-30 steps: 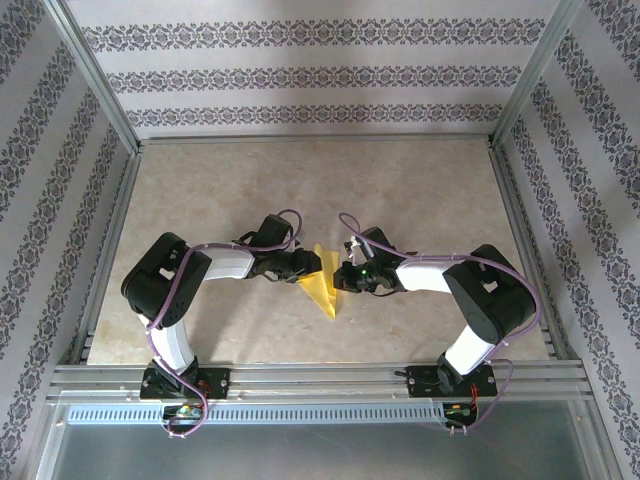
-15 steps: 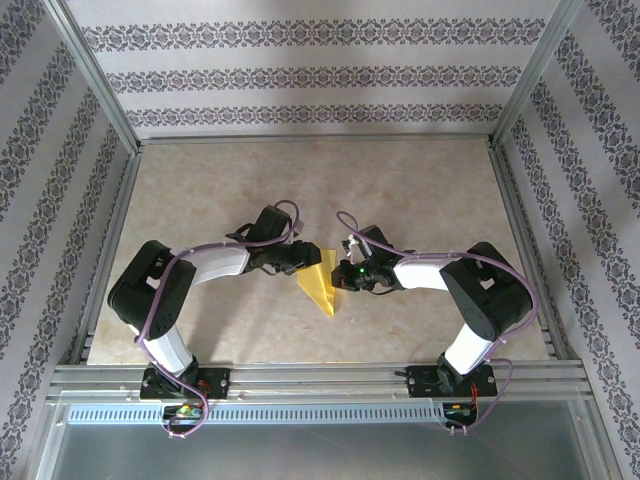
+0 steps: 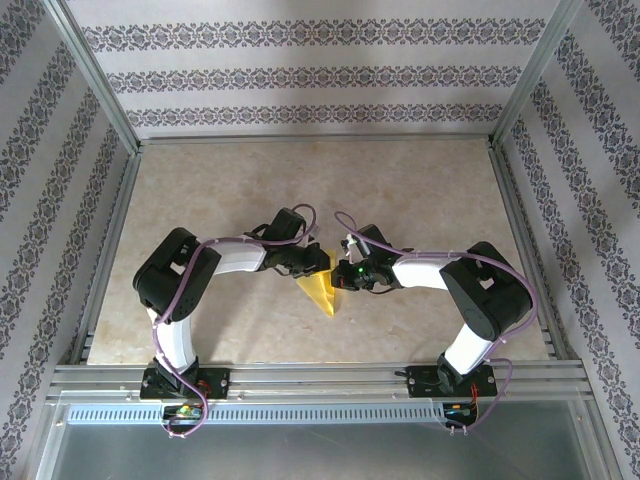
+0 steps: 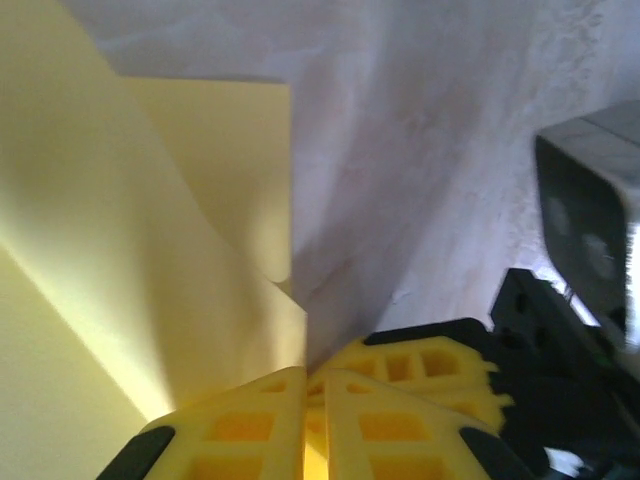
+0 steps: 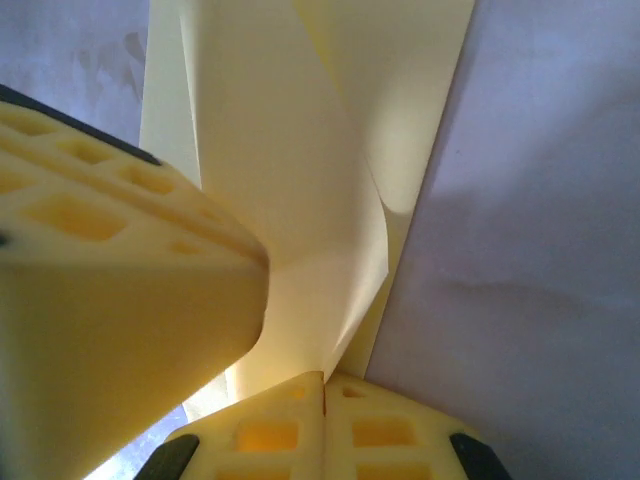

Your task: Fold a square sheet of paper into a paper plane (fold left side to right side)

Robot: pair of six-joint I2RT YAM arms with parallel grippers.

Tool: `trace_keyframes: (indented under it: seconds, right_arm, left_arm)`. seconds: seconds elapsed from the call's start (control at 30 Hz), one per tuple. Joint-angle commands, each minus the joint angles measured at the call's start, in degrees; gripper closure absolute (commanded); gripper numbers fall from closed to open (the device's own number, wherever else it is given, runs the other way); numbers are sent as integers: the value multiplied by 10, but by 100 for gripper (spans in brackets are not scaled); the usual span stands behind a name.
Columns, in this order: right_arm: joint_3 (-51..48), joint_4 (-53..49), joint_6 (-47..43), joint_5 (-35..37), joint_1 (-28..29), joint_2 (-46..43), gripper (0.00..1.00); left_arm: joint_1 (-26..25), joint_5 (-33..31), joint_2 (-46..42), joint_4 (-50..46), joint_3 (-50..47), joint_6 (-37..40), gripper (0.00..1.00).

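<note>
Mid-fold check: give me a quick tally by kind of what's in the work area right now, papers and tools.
Sheets of yellow paper: 1, partly folded, lifted at its far edge
Tools: 2, the left tool, slightly open at the yellow paper, and the right tool, shut on it
Total: 3

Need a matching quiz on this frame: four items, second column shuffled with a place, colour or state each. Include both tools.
Items:
1. left tool
2. right tool
3. yellow paper
4. arm cables

Descriptions:
A. purple
B. shut on the paper from its right side
C. partly folded, pointed end toward the arm bases
D. slightly open at the paper from its left side

Pairs: 1-D, 2-B, 3-C, 4-A
</note>
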Motion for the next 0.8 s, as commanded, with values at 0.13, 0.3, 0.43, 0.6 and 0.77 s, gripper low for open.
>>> trace_keyframes:
  seconds: [0.13,0.3,0.43,0.6,0.77]
  right_arm:
    - [-1,-65,-19,51,10,24,100]
    - [4,-69,-20,50,10,27,100]
    - [6,-70,-21,50,10,27,100]
    - [10,-69,-21,46,10,27,100]
    - [19,-68,-18,38,9,20,98]
  left_arm:
    - [-4,-35,6,-43,12,26,87]
    - [-5,-42,12,-46,8,27,87]
    - [-4,-48,14,-41,0,26,87]
    - [-3,-53,17,-37,-11,24,88]
    - [-2,-56,17,-30,-23,17,89]
